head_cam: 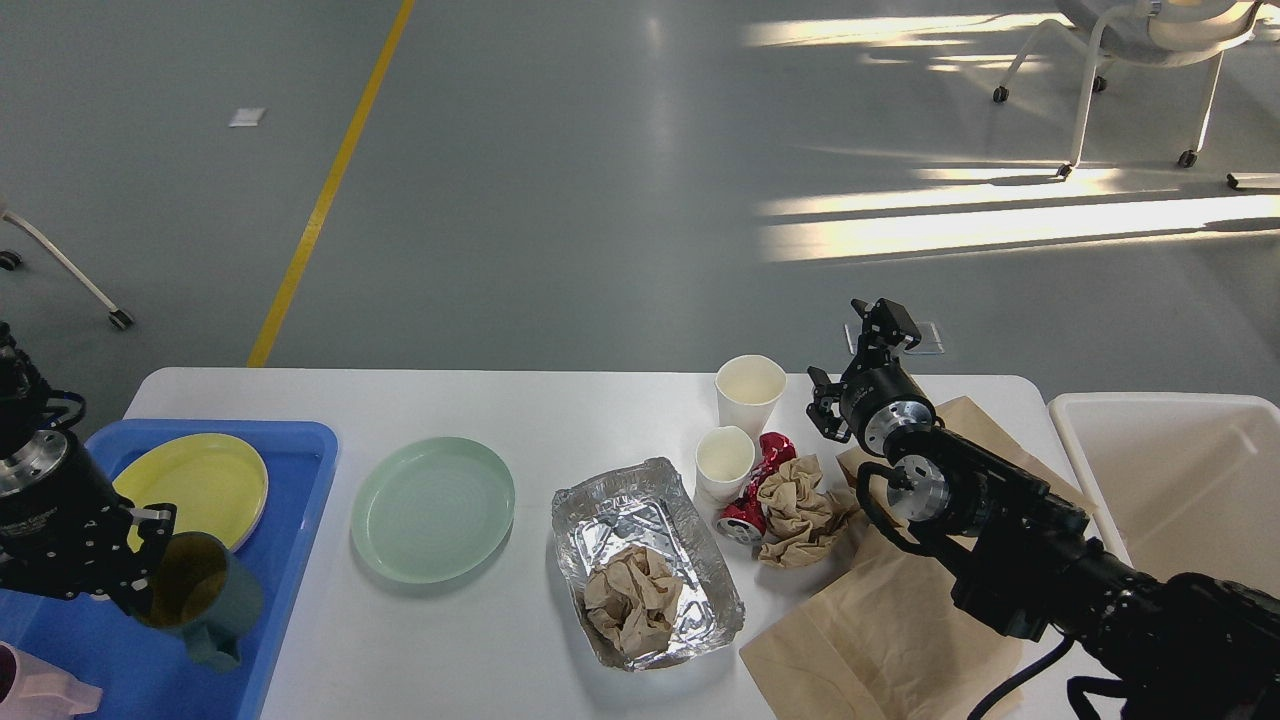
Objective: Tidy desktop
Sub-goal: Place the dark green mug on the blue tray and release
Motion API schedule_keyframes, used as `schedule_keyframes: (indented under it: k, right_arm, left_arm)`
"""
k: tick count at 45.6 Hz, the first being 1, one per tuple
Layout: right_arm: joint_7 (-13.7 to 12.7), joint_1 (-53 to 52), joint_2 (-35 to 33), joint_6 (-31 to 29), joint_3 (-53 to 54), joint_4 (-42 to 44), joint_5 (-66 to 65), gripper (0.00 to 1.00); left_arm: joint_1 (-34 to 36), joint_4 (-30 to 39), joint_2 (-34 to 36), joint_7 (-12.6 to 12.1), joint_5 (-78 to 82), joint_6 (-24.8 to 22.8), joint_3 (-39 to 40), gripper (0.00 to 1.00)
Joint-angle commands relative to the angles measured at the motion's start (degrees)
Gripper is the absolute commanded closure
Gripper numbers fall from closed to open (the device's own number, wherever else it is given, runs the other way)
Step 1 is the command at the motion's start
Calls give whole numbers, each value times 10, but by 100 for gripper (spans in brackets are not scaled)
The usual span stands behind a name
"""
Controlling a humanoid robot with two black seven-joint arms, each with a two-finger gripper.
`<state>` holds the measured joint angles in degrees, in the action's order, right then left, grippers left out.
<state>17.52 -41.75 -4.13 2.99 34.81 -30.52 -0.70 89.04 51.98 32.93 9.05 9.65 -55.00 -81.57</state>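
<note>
The desktop (560, 415), a wide white tabletop with rounded corners, fills the lower half of the view on a glossy grey floor (600, 200) marked by a yellow line (320, 205) and bright strips of sunlight; a white wheeled chair (1120, 50) stands far right. At the left end lies a blue tray (290, 500) bearing a yellow plate (195, 485); over it the left gripper (140, 570) pinches the rim of a teal mug (205, 605). On the bare surface sit a pale green plate (432, 508), a foil tray (645, 520) holding crumpled brown paper (632, 595), two white paper cups (748, 390), a crushed red can (745, 515) and a brown paper bag (880, 630). A white bin (1180, 480) stands just beside the right end. The right gripper (850, 365) hovers with fingers spread.
</note>
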Motion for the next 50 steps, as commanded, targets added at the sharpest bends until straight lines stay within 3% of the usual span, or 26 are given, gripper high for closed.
schedule_keyframes:
  k: [1, 17, 31, 50]
  right_arm:
    - [0, 0, 0, 0, 0, -1, 0, 0]
    - [1, 0, 0, 0, 0, 0, 0, 0]
    - [0, 0, 0, 0, 0, 0, 0, 0]
    - [1, 0, 0, 0, 0, 0, 0, 0]
  left_arm:
    - [-25, -10, 22, -1, 0, 0, 0, 100]
    - [-94, -69, 26, 0, 3, 0, 14, 100]
    - [-106, -77, 25, -1, 3, 0, 35, 96]
    - [-108, -68, 13, -3, 3, 0, 39, 50]
